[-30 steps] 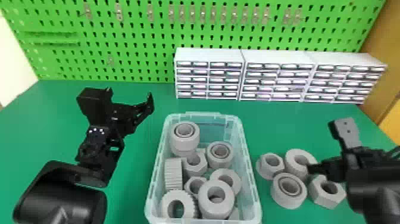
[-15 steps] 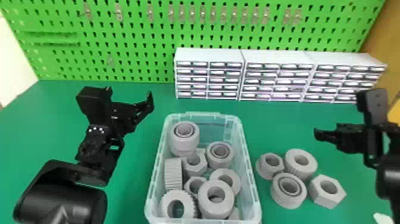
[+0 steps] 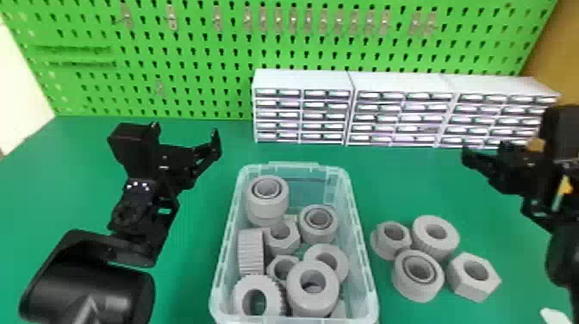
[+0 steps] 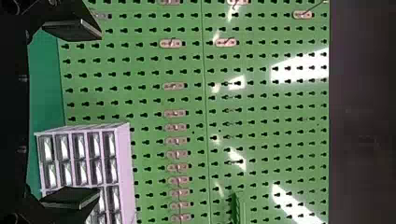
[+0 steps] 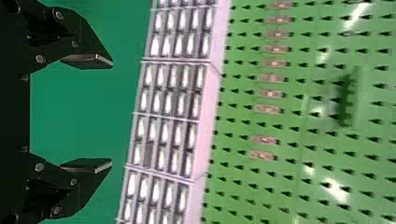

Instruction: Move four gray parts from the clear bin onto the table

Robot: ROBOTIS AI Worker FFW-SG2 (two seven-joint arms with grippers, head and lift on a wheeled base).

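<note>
In the head view my left gripper (image 3: pixel 187 140) is parked open over the table, left of the clear bin (image 3: pixel 364 263). Gray rings, nuts and gears fill much of the bin, among them a thick ring (image 3: pixel 269 207) at its back left. To the bin's right, a flanged part (image 3: pixel 379 250), a ribbed ring (image 3: pixel 448 241), a bearing-like ring (image 3: pixel 418 288) and a hex nut (image 3: pixel 478 286) sit close together on the table (image 3: pixel 413 181). My right gripper (image 3: pixel 495 159) is at the right, beyond these parts. Both the left gripper (image 4: pixel 86 114) and the right gripper (image 5: pixel 100 114) have empty, spread fingers in their wrist views.
White drawer cabinets (image 3: pixel 301 82) stand along the table's back edge. Behind them rises a green pegboard (image 3: pixel 194 86) with small hooks. A small white object (image 3: pixel 553 316) shows at the lower right edge of the head view.
My right gripper has moved away from the four parts on the table, backward toward the cabinets and to the right. The left arm and the gray parts have stayed put.
</note>
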